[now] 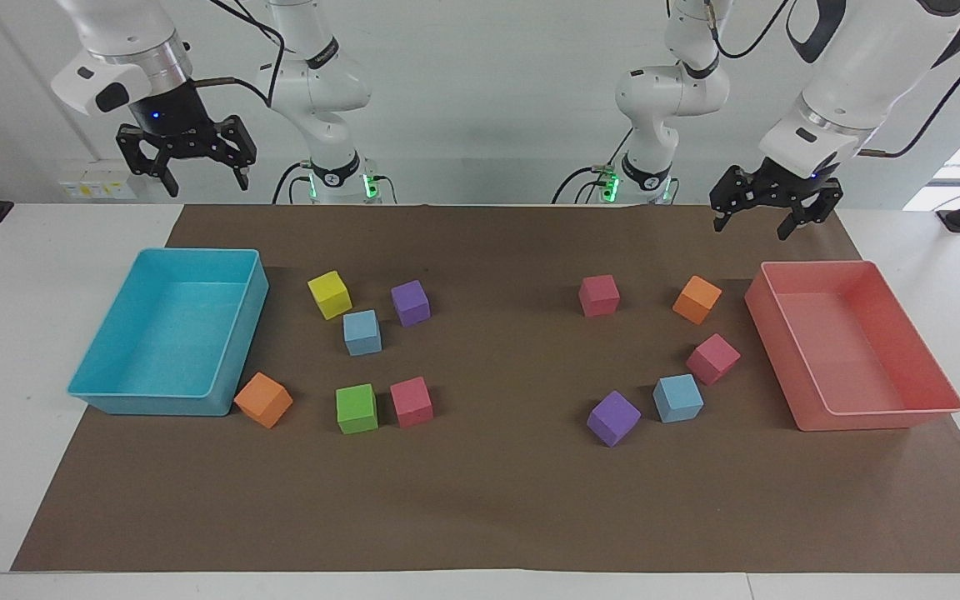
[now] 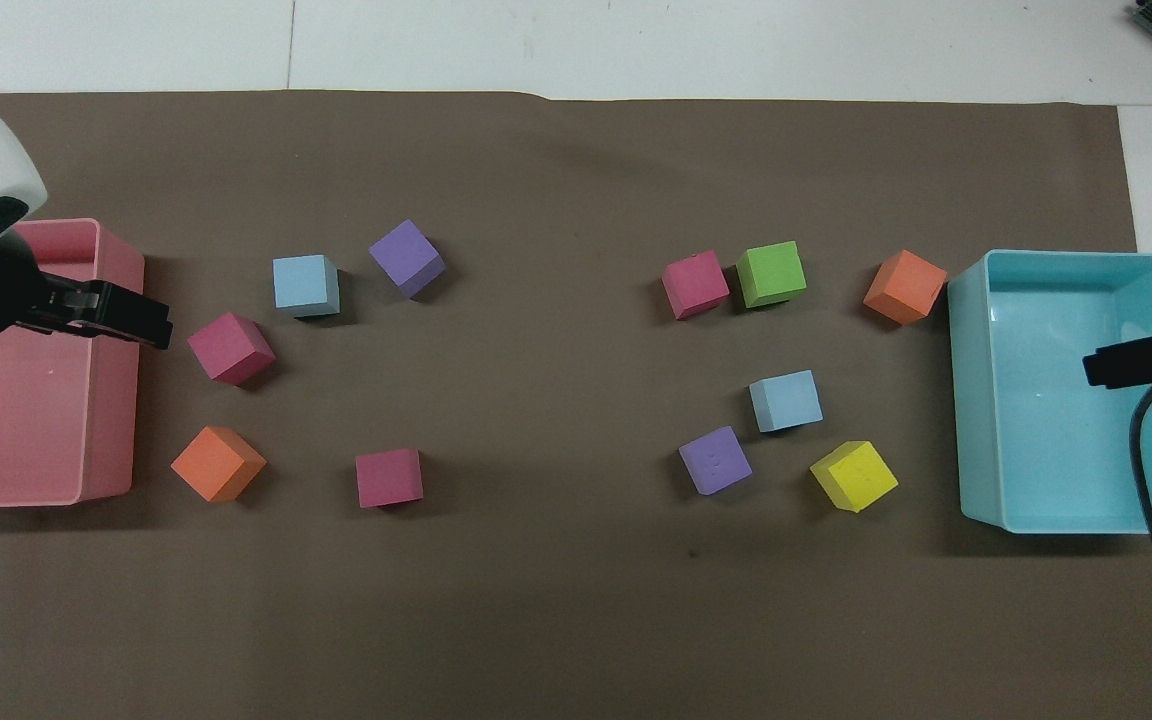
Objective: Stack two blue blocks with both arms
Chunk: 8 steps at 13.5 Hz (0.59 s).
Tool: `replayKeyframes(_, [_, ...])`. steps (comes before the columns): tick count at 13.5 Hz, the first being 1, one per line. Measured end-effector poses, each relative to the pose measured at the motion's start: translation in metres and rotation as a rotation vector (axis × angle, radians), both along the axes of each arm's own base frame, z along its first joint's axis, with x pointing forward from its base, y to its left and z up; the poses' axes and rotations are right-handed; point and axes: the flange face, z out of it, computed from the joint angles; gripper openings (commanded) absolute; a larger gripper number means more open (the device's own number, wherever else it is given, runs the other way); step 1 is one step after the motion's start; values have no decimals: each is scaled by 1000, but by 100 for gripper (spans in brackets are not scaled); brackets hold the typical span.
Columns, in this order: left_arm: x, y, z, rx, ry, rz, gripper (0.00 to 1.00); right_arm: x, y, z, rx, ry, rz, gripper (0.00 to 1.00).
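Two light blue blocks lie apart on the brown mat. One blue block [image 1: 362, 332] [image 2: 785, 400] sits toward the right arm's end, between a yellow cube and a purple cube. The other blue block [image 1: 677, 397] [image 2: 305, 285] sits toward the left arm's end, beside a purple cube and a pink cube. My left gripper [image 1: 753, 227] [image 2: 151, 325] hangs open and empty, high over the edge of the pink tray nearest the middle of the mat. My right gripper [image 1: 207, 185] [image 2: 1101, 367] hangs open and empty, high over the turquoise tray. Neither touches a block.
A turquoise tray [image 1: 147, 407] and a pink tray [image 1: 872, 419] stand at the mat's two ends, both with nothing inside. Scattered cubes: yellow [image 1: 329, 294], purple [image 1: 410, 302], green [image 1: 356, 408], pink [image 1: 411, 402], orange [image 1: 263, 400], pink [image 1: 598, 295], orange [image 1: 697, 299], pink [image 1: 712, 358], purple [image 1: 613, 418].
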Motion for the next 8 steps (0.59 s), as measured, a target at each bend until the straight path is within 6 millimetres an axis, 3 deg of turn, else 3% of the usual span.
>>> replayKeyframes(8, [1,6,0,0,0,11,100,0,0,0,0,0,0,100])
